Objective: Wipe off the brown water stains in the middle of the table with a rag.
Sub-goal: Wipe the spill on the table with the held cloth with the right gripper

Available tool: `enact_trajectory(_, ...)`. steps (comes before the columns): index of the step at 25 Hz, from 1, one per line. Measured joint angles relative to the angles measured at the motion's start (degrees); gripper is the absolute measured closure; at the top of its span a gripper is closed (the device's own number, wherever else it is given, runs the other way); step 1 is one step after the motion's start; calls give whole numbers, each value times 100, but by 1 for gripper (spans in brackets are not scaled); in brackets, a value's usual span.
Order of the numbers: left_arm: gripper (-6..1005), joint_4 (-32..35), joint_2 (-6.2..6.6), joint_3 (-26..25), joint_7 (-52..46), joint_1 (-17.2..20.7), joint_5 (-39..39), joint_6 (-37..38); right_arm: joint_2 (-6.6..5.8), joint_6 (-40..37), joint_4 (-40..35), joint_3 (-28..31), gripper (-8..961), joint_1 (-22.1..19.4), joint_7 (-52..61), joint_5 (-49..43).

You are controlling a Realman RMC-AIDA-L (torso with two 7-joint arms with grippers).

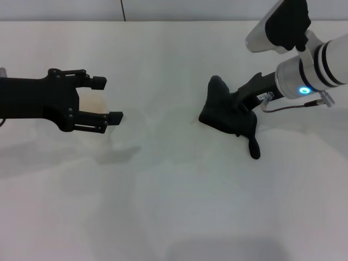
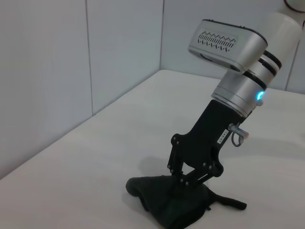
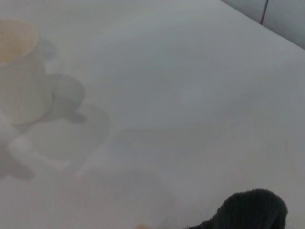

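The black rag [image 1: 225, 114] lies in a lumpy wad on the white table [image 1: 174, 206], right of centre, its thin tail [image 1: 253, 148] pointing toward the front. My right gripper [image 1: 242, 106] is shut on the rag and presses it onto the table; this also shows in the left wrist view [image 2: 190, 183]. Of the brown water stains, only a small faint trace [image 1: 193, 120] shows at the rag's left edge. A tiny orange spot [image 3: 141, 226] also shows beside the rag [image 3: 252, 210]. My left gripper [image 1: 106, 99] is open at the left, above the table.
An off-white paper cup stands at the left. In the head view it shows faintly between my left gripper's jaws; I cannot tell whether they touch it. A grey wall [image 2: 71, 71] runs along the far edge.
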Motion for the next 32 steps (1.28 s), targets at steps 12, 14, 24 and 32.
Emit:
enact_trajectory(12, 113, -7, 1, 0, 71, 5, 0, -10, 57, -275, -220, -944, 858, 95, 409, 195)
enact_trajectory(14, 113, -7, -4, 0, 109, 14, -3, -10, 61, -344, -301, -1019, 858, 42, 426, 263)
enact_trajectory(24, 113, -14, -16, 0, 135, 4, -11, -9, 56, -877, -1073, -1256, 860, -560, 517, 345)
enact_trajectory(32, 113, -14, -17, 0, 162, -19, -17, -9, 58, -1178, -1362, -1361, 864, -796, 627, 402)
